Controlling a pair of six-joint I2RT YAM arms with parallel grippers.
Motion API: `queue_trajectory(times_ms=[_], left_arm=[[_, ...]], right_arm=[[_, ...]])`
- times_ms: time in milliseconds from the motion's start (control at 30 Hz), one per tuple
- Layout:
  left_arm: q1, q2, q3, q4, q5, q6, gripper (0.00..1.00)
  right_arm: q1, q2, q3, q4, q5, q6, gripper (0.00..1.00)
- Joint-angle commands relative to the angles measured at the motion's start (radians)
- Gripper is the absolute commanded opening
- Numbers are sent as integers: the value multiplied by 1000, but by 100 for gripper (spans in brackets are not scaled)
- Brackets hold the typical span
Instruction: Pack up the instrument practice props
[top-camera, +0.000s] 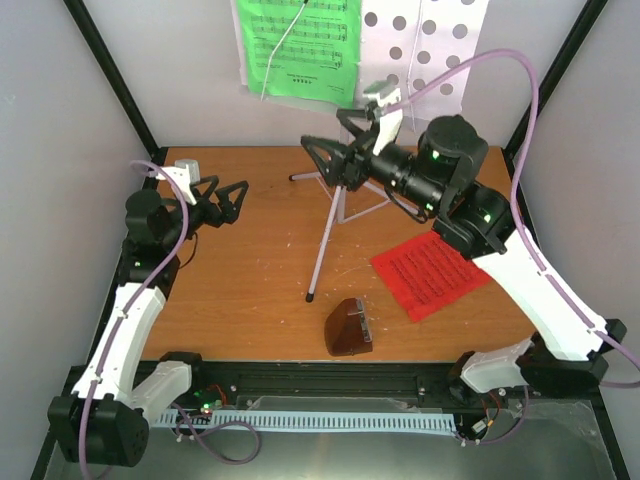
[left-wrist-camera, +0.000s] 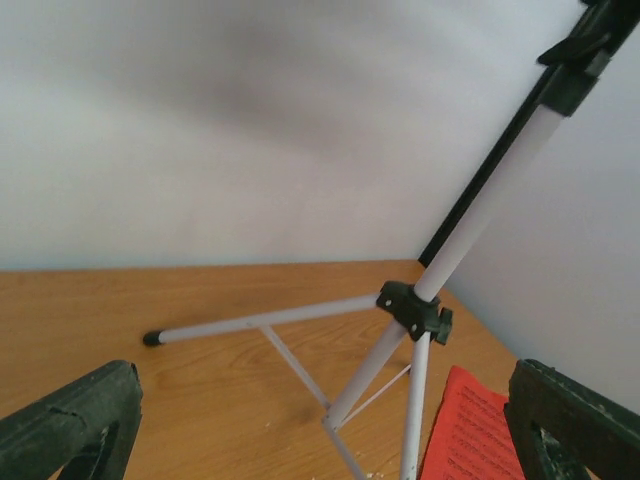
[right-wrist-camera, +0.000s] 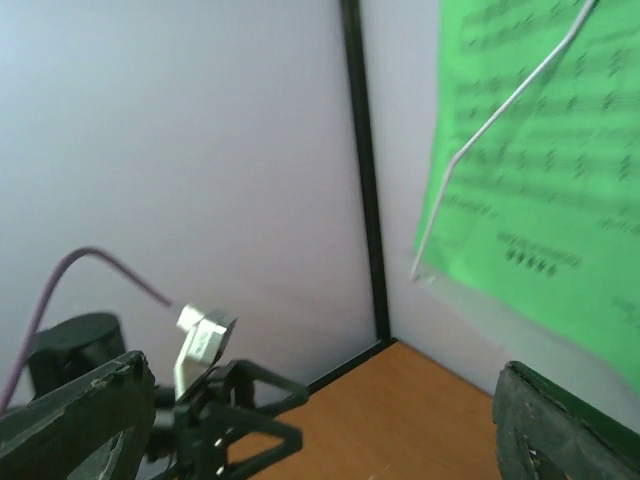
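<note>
Music stand (top-camera: 328, 235) upright on counter (top-camera: 250, 290). Its green sheet (top-camera: 300, 45) hangs above and just ahead of the right end effector (top-camera: 328, 140), which sits high, wide open and empty, probably to reach that sheet. Left end effector (top-camera: 222, 205) fully open, empty, stand legs ahead. Red sheet (top-camera: 430, 275) and metronome (top-camera: 348, 328) lie below and behind the right one.

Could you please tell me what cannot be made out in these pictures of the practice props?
- Music stand: plate cut off by the top view's upper edge; one foot hidden behind the right arm.
- Green sheet: top cut off there; notes blurred in the right wrist view.
- Metronome: too small in the top view to show its cover.
</note>
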Motion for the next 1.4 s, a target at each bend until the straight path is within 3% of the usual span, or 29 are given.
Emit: queue_trajectory(times_ms=[0,133,533,1133,1367], left_arm=[[5,38,92,-31,93,71,99],[5,26,78,15,115,56,99],[5,34,80,60,146,47,100],[5,47,38,73,141,80,99],[6,53,21,115,147,57,99]], right_arm=[[3,115,215,-222,177,55,90],[1,188,377,-337,270,101,90],[-12,279,498,-391,474,106,84],[-63,326,466,-250,420,164,50],[-65,358,463,-197,434,154,48]])
